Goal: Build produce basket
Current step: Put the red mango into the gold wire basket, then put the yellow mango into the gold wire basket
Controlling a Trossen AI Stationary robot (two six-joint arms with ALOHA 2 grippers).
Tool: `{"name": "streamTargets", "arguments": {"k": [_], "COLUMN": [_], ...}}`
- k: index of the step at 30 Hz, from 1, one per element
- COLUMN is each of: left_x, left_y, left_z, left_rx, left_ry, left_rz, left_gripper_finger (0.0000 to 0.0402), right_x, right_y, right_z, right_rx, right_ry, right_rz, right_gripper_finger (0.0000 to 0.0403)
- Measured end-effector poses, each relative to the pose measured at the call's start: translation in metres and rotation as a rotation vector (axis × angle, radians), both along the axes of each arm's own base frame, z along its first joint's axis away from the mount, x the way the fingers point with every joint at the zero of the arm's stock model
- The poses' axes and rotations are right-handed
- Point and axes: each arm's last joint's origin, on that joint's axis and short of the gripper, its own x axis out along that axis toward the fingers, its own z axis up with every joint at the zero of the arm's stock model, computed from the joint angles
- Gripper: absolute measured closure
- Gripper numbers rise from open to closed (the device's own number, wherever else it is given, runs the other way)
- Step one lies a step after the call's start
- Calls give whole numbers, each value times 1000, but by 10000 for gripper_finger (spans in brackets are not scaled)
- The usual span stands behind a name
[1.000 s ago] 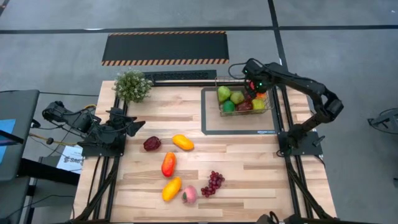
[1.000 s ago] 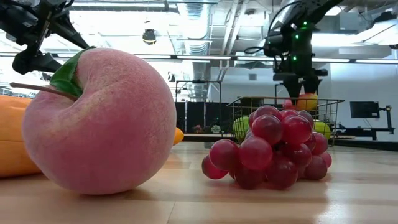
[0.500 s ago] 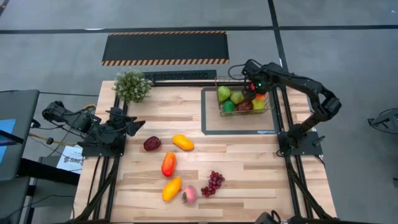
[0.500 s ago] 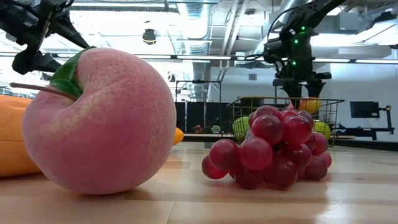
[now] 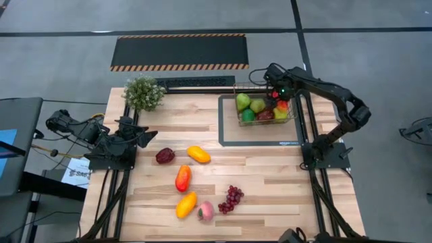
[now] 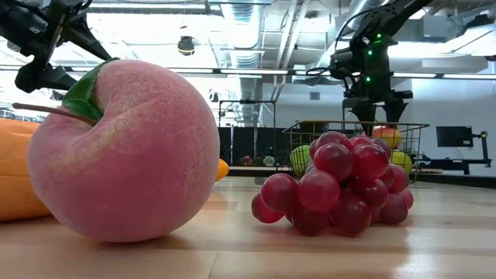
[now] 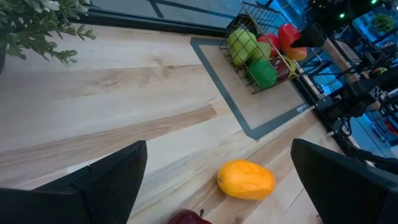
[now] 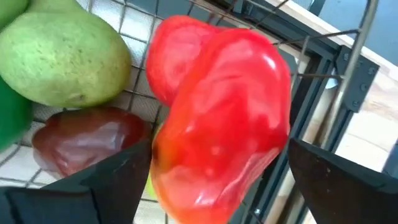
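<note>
The wire basket (image 5: 254, 122) stands on the grey-framed mat (image 5: 229, 138) at the far right and holds green pears (image 5: 243, 101), a lime (image 5: 248, 115) and dark red pieces. My right gripper (image 5: 279, 95) hovers open over its far right corner. A red-orange fruit (image 8: 224, 118) lies on the other fruit just below, between the spread fingers; it also shows in the low view (image 6: 387, 137). My left gripper (image 5: 146, 137) is open and empty at the table's left edge. On the bare wood lie a dark red piece (image 5: 165, 156), mangoes (image 5: 198, 154) (image 5: 182, 178) (image 5: 186, 204), a peach (image 5: 205, 211) and grapes (image 5: 231, 198).
A green potted plant (image 5: 143, 92) stands at the far left corner. A dark rail (image 5: 196, 82) runs along the table's far edge. Bare wood (image 5: 196, 121) lies between the left gripper and the mat.
My right gripper has gone a little toward the table's right edge over the basket and has opened. The red-orange fruit it held has dropped below the fingertips and now rests on the fruit in the basket's far right corner.
</note>
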Motion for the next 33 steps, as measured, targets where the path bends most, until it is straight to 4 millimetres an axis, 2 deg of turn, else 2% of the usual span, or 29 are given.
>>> {"name": "streamTargets", "arguments": {"k": [3, 9, 12, 16, 20, 25, 27, 33], "left_x": [0, 0, 0, 0, 0, 0, 0, 0], "left_y": [0, 0, 0, 0, 0, -1, -1, -2], "left_z": [0, 0, 0, 0, 0, 0, -1, -1], "left_rx": [0, 7, 6, 6, 6, -9, -20, -37], "left_ry": [0, 5, 4, 4, 4, 10, 15, 25], "left_rz": [0, -5, -4, -5, -5, -21, -34, -56], "left_gripper_finger": [17, 17, 17, 17, 17, 17, 17, 17], "right_x": [0, 8, 25, 66, 116, 178, 197, 245], "right_y": [2, 6, 15, 45, 90, 147, 163, 190], "right_z": [11, 52, 68, 76, 71, 46, 35, 3], "right_rx": [-5, -83, -96, -69, -69, -72, -66, -46], "right_ry": [-5, -90, -197, -416, -548, -662, -672, -629], "right_rz": [5, 22, 71, 225, 398, 635, 699, 825], "right_gripper_finger": [14, 15, 13, 12, 14, 12, 12, 14]}}
